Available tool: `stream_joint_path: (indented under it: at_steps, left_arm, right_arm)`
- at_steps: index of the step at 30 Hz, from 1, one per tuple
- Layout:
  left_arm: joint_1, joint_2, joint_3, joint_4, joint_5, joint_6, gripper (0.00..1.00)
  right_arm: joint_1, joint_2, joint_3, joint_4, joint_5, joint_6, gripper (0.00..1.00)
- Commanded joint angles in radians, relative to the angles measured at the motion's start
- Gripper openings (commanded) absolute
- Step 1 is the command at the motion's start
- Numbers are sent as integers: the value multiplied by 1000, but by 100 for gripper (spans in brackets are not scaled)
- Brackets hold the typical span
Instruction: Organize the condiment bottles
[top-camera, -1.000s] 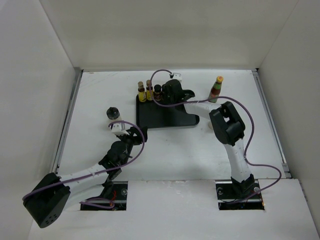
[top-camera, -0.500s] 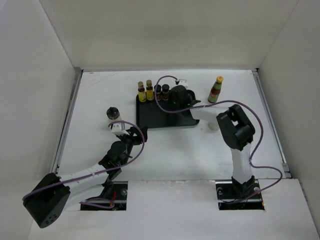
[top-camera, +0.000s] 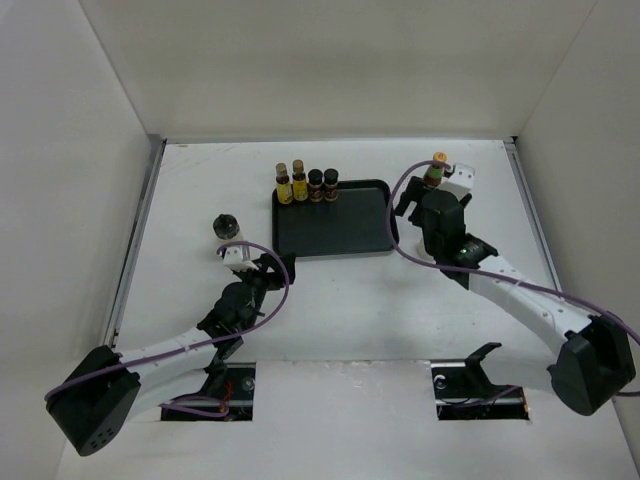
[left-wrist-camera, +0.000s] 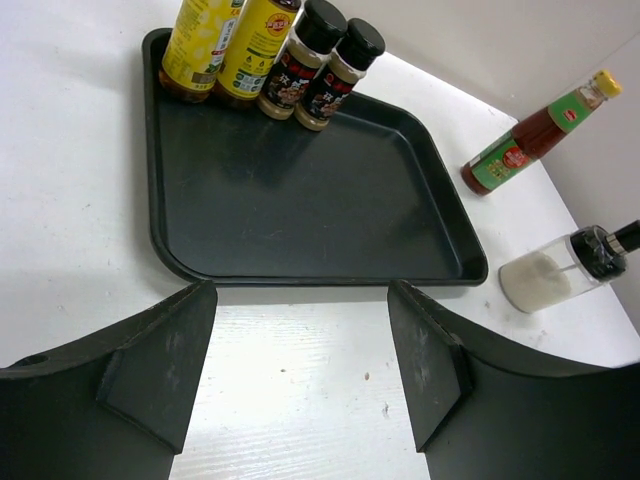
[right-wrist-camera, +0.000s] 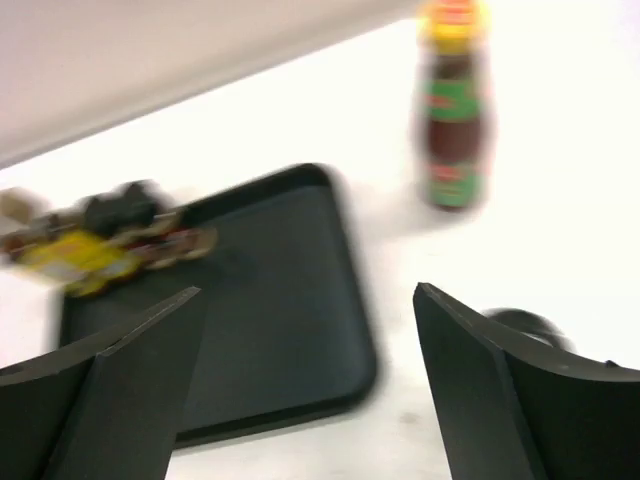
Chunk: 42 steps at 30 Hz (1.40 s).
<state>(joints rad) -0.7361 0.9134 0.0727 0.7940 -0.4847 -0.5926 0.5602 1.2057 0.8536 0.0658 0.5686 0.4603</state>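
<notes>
From above, the tray (top-camera: 340, 228) lies mid-desk, toward the far edge. Two yellow bottles (top-camera: 290, 184) and two dark jars (top-camera: 322, 184) stand in a row in its far left corner. A white bottle (top-camera: 227, 231) stands on the desk left of the tray. The red bottle (top-camera: 434, 172) stands to the tray's right.

In the left wrist view, the left gripper (left-wrist-camera: 300, 291) gapes wide and holds nothing, at the tray's near edge. A second white bottle (left-wrist-camera: 550, 272) sits right of the tray, near the red one.

The right wrist view is blurred. The right gripper (right-wrist-camera: 307, 291) is spread wide and empty, with the red bottle upright ahead.
</notes>
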Motion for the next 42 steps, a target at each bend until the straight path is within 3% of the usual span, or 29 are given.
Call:
stream_joint_path:
  at_steps: [1,5,10,15,21,25,30,42]
  left_arm:
    - [-7,1,13,56,14,-19,68]
    - [-7,2,12,59,15,-24,68]
    - [-4,15,15,59,17,-26,68]
    - [1,8,12,59,20,-26,68]
    - [2,5,12,59,28,-30,68]
    - [10,10,12,59,31,-33,68]
    - [22,15,12,59,29,-32,68]
    - [33,-10,7,53,32,-30,68]
  right_arm:
    - [-33,12,-45,-165,183,0,94]
    - [-78,54,-57,-225,165,31,99]
    - [-122,118,-60,-205,117,46,98]
    - [-147,155,-68,-182,111,51,84]
    - [-156,163,-73,-155,120,48,52]
    - [-116,103,-54,-49,177,-20,47]
    - [-26,141,79,58,182,-143,47]
    - [11,681,574,131,-36,-147,46]
